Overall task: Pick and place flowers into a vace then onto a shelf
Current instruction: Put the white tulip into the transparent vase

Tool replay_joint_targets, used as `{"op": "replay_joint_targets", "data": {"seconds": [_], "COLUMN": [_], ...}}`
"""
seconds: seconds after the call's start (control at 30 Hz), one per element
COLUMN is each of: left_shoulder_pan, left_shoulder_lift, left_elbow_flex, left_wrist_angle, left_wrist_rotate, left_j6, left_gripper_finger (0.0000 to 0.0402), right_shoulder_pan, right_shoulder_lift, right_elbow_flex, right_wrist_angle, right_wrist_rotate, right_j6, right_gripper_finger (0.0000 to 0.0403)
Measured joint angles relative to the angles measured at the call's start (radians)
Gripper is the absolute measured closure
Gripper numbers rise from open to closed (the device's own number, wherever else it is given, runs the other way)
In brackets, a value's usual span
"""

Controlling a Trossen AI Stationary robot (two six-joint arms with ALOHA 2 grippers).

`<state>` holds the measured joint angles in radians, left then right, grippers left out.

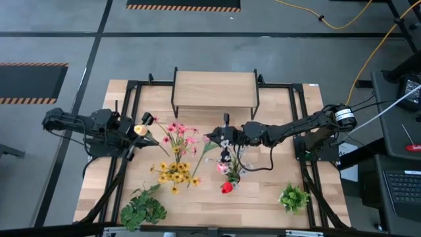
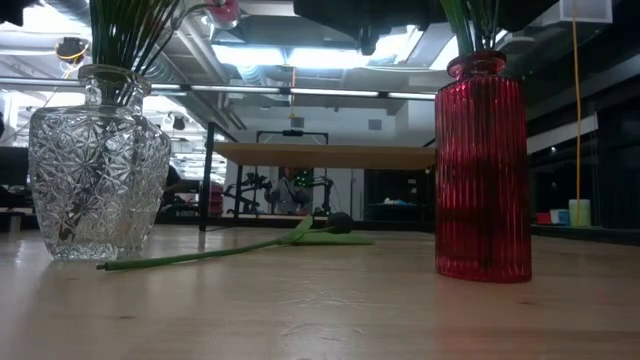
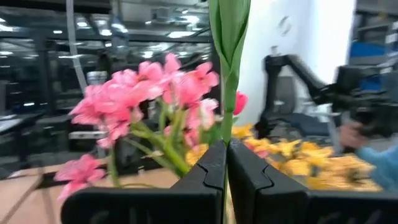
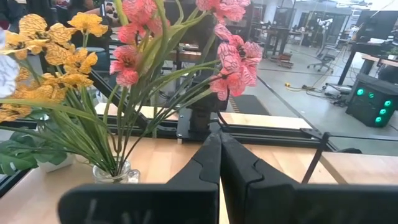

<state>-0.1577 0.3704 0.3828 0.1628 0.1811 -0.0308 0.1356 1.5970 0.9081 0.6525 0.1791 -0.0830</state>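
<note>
from above, the wooden table (image 1: pixel 263 197) stands on a grey floor with taped lines and a yellow cable. the shelf (image 1: pixel 214 90) sits at the table's far edge, bare. the flowers (image 1: pixel 179 155), pink and yellow, stand in a vase left of centre; a red vase (image 1: pixel 227 187) stands nearer the middle. a leafy plant (image 1: pixel 143 209) and a second plant (image 1: pixel 293 197) sit at the near corners. the left gripper (image 1: pixel 141 129) is left of the flowers with a yellow blossom at its tip. the right gripper (image 1: pixel 215 138) reaches over the middle.

at table height, a glass vase (image 2: pixel 97 165) and the red vase hold stems, and one stem (image 2: pixel 230 248) lies flat between them, with the shelf behind.

the left wrist view shows the fingers (image 3: pixel 208 171) pressed together on a green stem.

the right wrist view shows the fingers (image 4: pixel 205 163) closed together, holding nothing, facing the flowers.
</note>
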Motion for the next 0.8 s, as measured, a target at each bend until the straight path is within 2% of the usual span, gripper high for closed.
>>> {"op": "replay_joint_targets", "data": {"seconds": [0.1, 0.37, 0.8], "left_shoulder_pan": [-0.07, -0.226, -0.361], "left_shoulder_lift": [0.038, 0.174, 0.299], "left_elbow_flex": [0.0, 0.0, 0.001], "left_wrist_angle": [0.025, 0.139, 0.22], "left_wrist_rotate": [-0.098, -0.223, -0.418], "left_j6": [0.018, 0.045, 0.088], "left_gripper_finger": [0.0399, 0.0399, 0.0399], "right_shoulder_pan": [0.0, 0.0, 0.001], "right_shoulder_lift": [0.0, 0.0, 0.0], "right_elbow_flex": [0.0, 0.0, 0.0], "right_wrist_angle": [0.0, 0.0, -0.036], "right_wrist_rotate": [0.0, 0.0, -0.003], "right_j6": [-0.002, -0.005, 0.0], "right_gripper_finger": [0.0398, 0.0398, 0.0398]}}
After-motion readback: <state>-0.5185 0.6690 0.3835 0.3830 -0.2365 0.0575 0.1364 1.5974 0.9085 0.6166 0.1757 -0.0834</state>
